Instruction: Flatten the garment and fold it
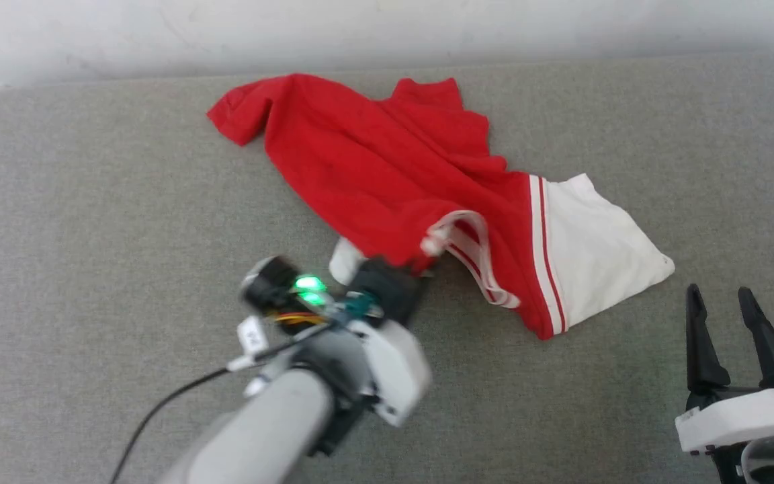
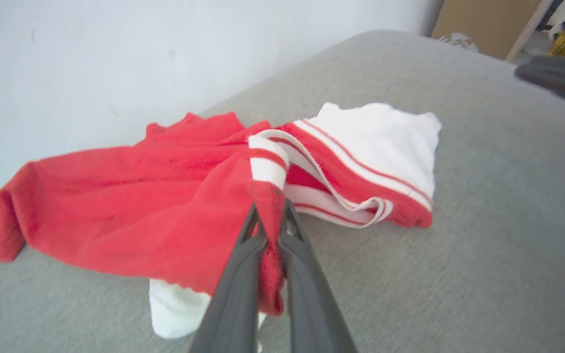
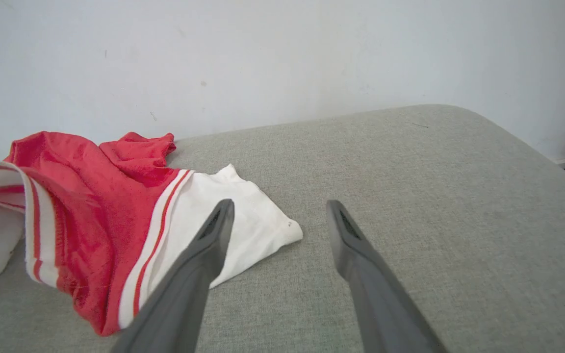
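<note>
Left wrist view: my left gripper (image 2: 269, 212) pinches the limp shirt (image 2: 130, 206) at its near edge.
Soft, light; my right gripper (image 3: 278, 211), released, could take the white sleeve (image 3: 263, 223).

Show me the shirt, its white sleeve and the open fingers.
shirt (image 1: 373, 154): head view, on the red body.
sleeve (image 1: 602, 242): head view, middle of the white cloth.
right fingers (image 3: 196, 264): right wrist view, on the finger nearer the sleeve.
</note>
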Available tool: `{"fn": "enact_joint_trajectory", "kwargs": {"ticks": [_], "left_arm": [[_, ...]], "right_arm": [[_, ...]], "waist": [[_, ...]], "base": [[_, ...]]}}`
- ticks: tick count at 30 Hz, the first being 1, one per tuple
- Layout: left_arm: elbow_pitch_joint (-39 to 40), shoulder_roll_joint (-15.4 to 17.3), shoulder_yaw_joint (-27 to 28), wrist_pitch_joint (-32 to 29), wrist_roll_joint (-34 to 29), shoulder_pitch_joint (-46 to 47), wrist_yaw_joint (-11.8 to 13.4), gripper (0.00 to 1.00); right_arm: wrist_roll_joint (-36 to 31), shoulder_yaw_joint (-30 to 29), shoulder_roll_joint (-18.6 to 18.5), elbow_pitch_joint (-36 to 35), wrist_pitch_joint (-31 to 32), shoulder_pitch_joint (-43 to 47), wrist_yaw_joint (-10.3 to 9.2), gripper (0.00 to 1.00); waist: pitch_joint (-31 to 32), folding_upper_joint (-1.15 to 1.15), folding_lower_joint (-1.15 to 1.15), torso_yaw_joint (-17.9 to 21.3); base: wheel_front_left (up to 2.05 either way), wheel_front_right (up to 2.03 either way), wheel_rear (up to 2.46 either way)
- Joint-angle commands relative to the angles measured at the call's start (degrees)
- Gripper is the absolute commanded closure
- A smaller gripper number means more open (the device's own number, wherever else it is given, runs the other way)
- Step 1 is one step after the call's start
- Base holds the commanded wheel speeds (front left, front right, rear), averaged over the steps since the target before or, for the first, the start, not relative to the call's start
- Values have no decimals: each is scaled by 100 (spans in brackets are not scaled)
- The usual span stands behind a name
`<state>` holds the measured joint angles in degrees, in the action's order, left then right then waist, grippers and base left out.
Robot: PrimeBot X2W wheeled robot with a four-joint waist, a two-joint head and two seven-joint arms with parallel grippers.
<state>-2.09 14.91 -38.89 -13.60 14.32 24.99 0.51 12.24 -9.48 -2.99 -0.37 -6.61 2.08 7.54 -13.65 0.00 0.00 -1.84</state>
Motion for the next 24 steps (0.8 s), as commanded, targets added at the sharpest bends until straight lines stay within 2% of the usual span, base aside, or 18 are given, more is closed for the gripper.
{"fn": "enact_joint_trajectory", "kwargs": {"ticks": [1,4,7,12,13,14,15,16,20,24], "left_arm": [[66,-78,-72,16,12,84,-67,100],[285,-368,-472,7,102,218,-404,100],[165,-671,-1062,39,113,324,-631,100],[-627,-935,-1774,-31,430,280,-756,100],[-802,-956,-1852,-37,502,269,-765,91],[-948,-978,-1877,6,588,252,-770,55],[-1084,-997,-1878,47,674,229,-773,5],[-1193,-1012,-1882,93,734,227,-775,0],[-1289,-1077,-1635,356,1087,184,-742,0],[-1016,-1074,-1143,534,1491,148,-564,0]], "right_arm": [[6,-3,12,-3,1,65,-5,0],[15,11,12,-18,29,104,-5,0],[17,41,12,-43,53,109,-5,0],[51,115,12,-47,50,48,-5,0],[56,120,12,-40,44,40,-5,0],[62,116,12,-31,37,34,-5,0],[65,106,12,-19,27,30,-5,0],[67,93,12,-6,17,29,-5,0],[71,26,12,59,-25,37,-5,0],[74,7,12,132,-31,22,-5,0]], "waist": [[104,0,0,-51],[157,0,0,-76],[139,0,0,-75],[-14,0,0,9],[-47,0,0,24],[-76,0,0,32],[-99,0,0,38],[-114,0,0,37],[-117,0,0,-16],[-26,0,0,-95]], "base": [[0,0,0],[0,0,0],[0,0,0],[0,0,0],[0,0,0],[0,0,0],[0,0,0],[0,0,0],[0,0,0],[0,0,0]]}}
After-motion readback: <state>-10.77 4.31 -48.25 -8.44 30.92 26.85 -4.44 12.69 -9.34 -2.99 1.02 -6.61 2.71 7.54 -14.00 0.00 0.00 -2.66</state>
